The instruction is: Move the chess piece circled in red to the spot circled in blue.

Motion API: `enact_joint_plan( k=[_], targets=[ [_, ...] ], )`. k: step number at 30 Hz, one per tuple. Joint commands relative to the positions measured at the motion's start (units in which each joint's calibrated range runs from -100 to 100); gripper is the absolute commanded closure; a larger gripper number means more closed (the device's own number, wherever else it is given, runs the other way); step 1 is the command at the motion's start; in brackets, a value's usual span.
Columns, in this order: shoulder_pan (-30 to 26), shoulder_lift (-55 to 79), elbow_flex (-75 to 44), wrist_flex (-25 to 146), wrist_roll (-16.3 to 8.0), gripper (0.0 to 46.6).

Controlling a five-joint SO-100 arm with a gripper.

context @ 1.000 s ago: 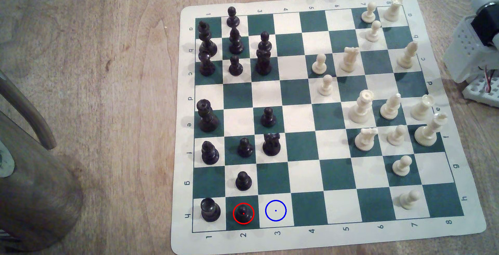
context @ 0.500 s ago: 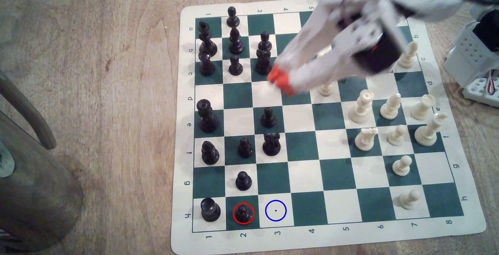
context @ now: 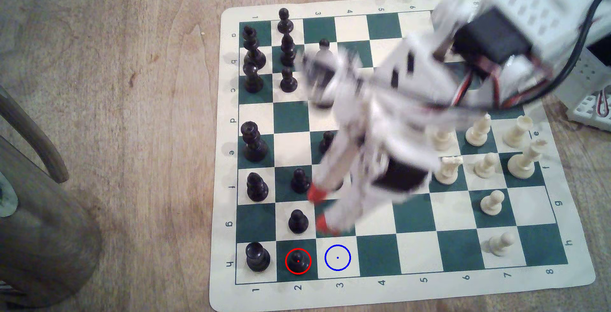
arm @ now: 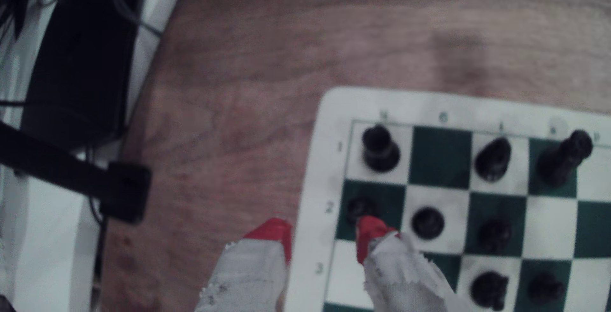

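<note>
The chess piece circled in red is a small black pawn on a dark green square in the board's near row, toward the exterior view's left. In the wrist view this pawn is partly behind one red fingertip. The spot circled in blue is the bare cream square just right of the pawn in the exterior view. My gripper is blurred and hangs over the squares one to two rows beyond the spot. It is open with nothing between its red-tipped fingers. In the wrist view the gripper straddles the board's edge.
A black rook stands on the corner square beside the ringed pawn. Another black pawn stands one row beyond it, close to my fingertips. White pieces crowd the board's right side. A metal jug stands off the board at the left.
The arm has swung in from the right, across the middle of the board, toward the near-left corner. The fingertips now stand further apart than half a second ago. No piece has moved.
</note>
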Motion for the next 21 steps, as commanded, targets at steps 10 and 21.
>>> enact_joint_plan(
  k=[10, 21],
  targets=[
    [0.4, 11.6, -24.3, 9.1, -2.5, 35.2],
    [0.4, 14.4, -21.3, 1.9, -2.2, 35.3]
  ],
)
